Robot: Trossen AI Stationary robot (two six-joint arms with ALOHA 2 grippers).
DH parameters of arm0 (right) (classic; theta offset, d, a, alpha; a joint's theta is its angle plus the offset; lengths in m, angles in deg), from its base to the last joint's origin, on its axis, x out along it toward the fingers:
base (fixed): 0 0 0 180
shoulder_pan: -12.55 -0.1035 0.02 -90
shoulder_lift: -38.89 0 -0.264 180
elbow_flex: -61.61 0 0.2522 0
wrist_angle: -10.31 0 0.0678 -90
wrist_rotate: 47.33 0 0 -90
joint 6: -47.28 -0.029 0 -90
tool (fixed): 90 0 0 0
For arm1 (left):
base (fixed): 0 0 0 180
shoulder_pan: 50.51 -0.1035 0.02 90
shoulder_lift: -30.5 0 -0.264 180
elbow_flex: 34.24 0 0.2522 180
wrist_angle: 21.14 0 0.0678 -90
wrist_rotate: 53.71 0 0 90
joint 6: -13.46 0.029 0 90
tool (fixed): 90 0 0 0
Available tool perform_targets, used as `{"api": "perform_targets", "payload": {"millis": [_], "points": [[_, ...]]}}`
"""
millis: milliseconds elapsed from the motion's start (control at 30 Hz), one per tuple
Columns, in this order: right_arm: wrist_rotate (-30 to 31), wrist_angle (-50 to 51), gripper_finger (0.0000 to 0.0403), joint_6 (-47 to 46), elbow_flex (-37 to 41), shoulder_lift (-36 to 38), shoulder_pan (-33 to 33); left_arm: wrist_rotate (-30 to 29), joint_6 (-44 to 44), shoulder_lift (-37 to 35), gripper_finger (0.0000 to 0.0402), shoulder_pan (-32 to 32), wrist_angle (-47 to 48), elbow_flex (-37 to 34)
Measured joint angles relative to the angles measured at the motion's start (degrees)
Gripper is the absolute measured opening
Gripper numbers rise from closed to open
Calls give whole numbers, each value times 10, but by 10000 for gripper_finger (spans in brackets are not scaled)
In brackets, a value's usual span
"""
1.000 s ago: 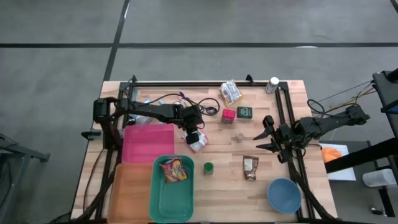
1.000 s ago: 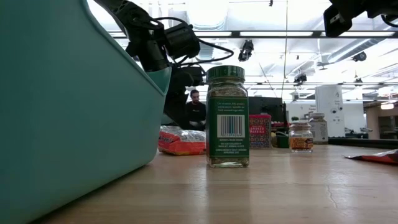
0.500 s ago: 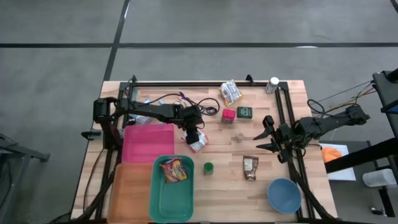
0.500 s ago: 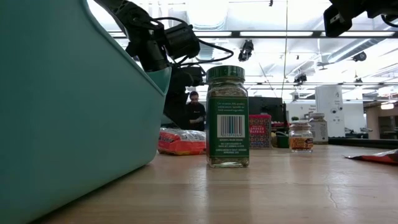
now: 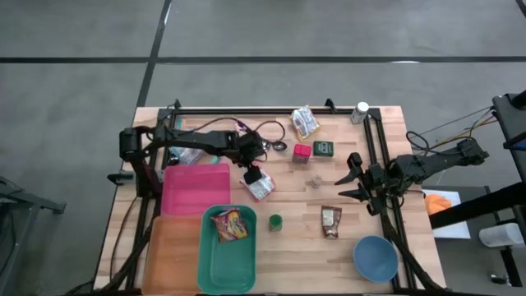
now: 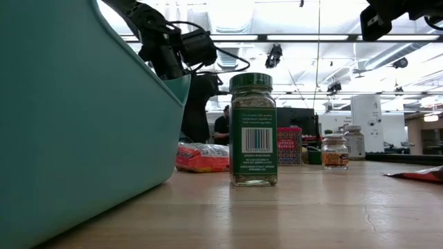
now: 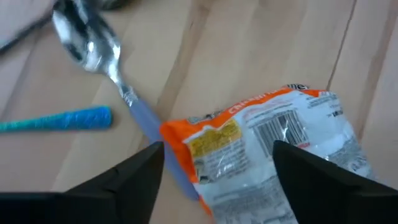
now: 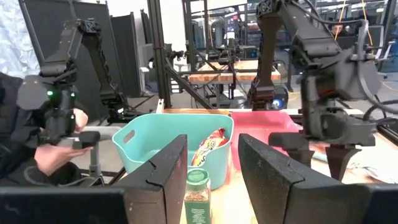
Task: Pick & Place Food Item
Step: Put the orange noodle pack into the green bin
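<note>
the left pincer [image 5: 252, 170] stands open just above the orange snack packet [image 5: 260, 187], which lies flat on the desk [image 5: 345, 247] just right of the pink bin [image 5: 195, 187]. a spoon [image 7: 106, 53] lies touching the packet's far edge; closing off-centre could pinch the spoon handle or crumple only the wrapper, and the packet may slip on the lift. right of the packet, the right pincer [image 5: 352, 176] waits partly open and empty near the desk's right rail.
</note>
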Motion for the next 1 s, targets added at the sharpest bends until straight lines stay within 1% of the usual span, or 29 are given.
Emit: {"api": "perform_targets", "payload": {"millis": [100, 167, 267, 400, 600, 900, 1000], "points": [[0, 0, 142, 0, 0, 0, 0, 70, -14, 0, 333, -24, 12, 0], [0, 0, 142, 0, 0, 0, 0, 99, -10, 1, 343, -32, 14, 0], [0, 0, 142, 0, 0, 0, 0, 104, -8, 1, 352, -34, 15, 0], [0, 0, 142, 0, 0, 0, 0, 102, -5, 2, 353, -34, 22, 0], [0, 0, 142, 0, 0, 0, 0, 102, 1, 27, 353, -38, 23, 0], [0, 0, 142, 0, 0, 0, 0, 146, 3, 65, 353, -51, 15, 1], [0, 0, 142, 0, 0, 0, 0, 151, 6, 69, 353, -52, 14, 1]]}}
